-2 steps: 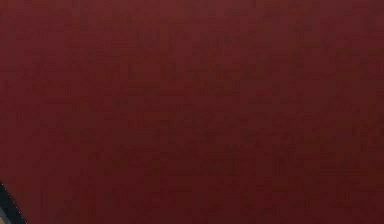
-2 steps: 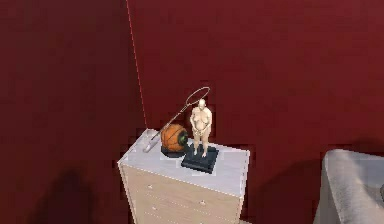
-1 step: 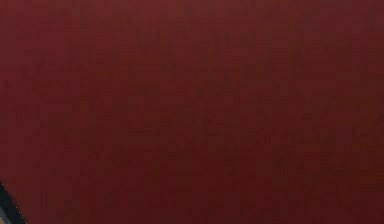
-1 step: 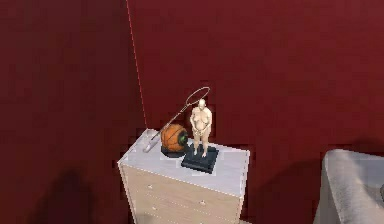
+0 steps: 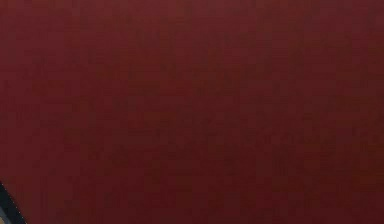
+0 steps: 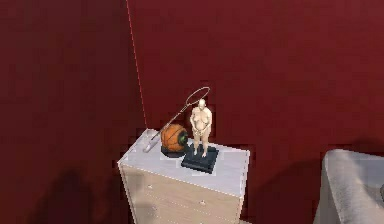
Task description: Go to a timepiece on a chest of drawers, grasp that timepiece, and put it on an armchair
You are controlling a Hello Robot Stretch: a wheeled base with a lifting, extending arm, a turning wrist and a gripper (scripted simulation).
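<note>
Wall: dark red, close ahead
Chest of drawers: pale, set in a red corner
Orange round thing: on chest top, 9 o'clock of statuette
Thin hoop: leaning, 11 o'clock of statuette
Statuette: upright on dark base
Timepiece: cannot tell it among the things on top
Pale seat: 3 o'clock of chest
Gripper: state cannot be told

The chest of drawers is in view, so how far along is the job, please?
Done: the approach, since the chest of drawers stands close by. In hand: picking the target among the statue, orange ball and small pale thing on top. Left: the grasp and carry to the grey seat.
</note>
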